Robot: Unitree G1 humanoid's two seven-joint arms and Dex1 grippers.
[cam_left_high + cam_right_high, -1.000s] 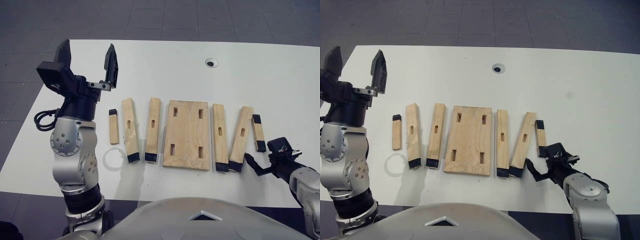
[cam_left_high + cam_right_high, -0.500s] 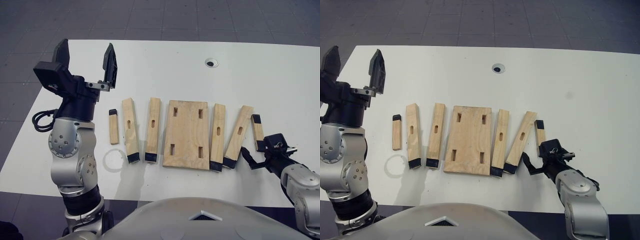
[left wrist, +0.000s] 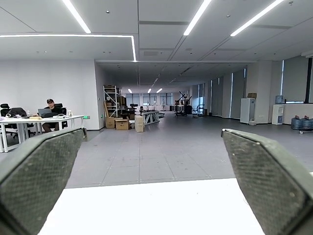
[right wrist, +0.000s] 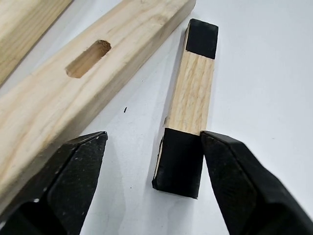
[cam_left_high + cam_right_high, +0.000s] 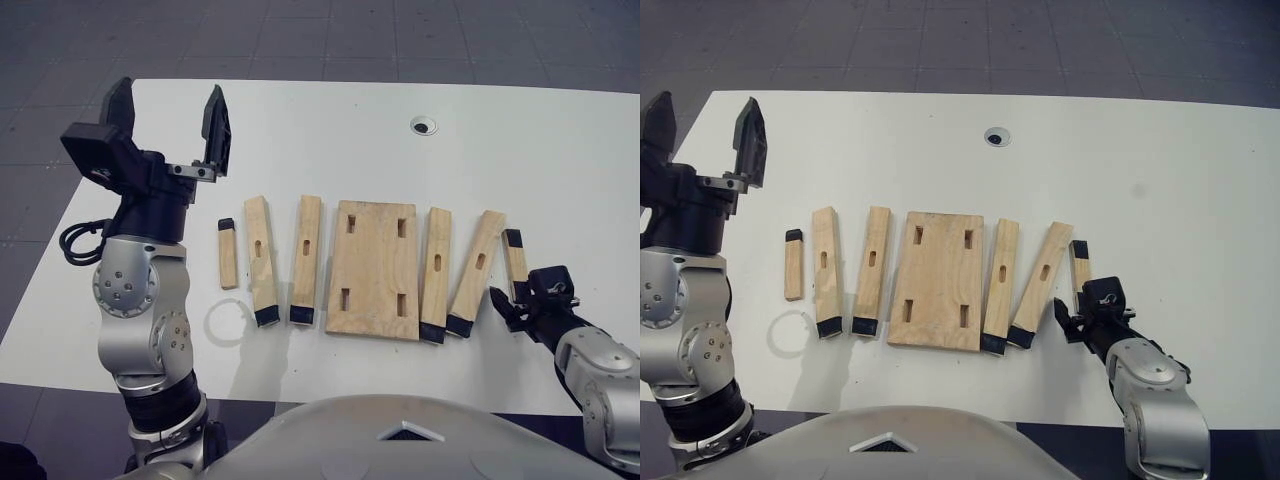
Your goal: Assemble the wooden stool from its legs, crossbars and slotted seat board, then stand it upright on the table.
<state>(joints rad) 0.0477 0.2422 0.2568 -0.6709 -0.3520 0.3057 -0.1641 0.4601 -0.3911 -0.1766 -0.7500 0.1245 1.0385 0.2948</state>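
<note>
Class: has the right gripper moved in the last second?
Yes. The right gripper has come forward to the short bar, which has stayed put, and now sits open around its near end.

The short crossbar (image 4: 193,93) lies between my right end effector's (image 4: 152,136) spread fingers. The slanted leg (image 4: 73,93) crowds one finger; bare table (image 4: 264,73) flanks the other.

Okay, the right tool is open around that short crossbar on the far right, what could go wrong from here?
1. The right tool straddles only the near end of the short wooden crossbar with black ends; gripped there, it may pivot or slip when lifted.
2. One finger sits close to the slanted slotted wooden leg; closing could nudge it.
</note>
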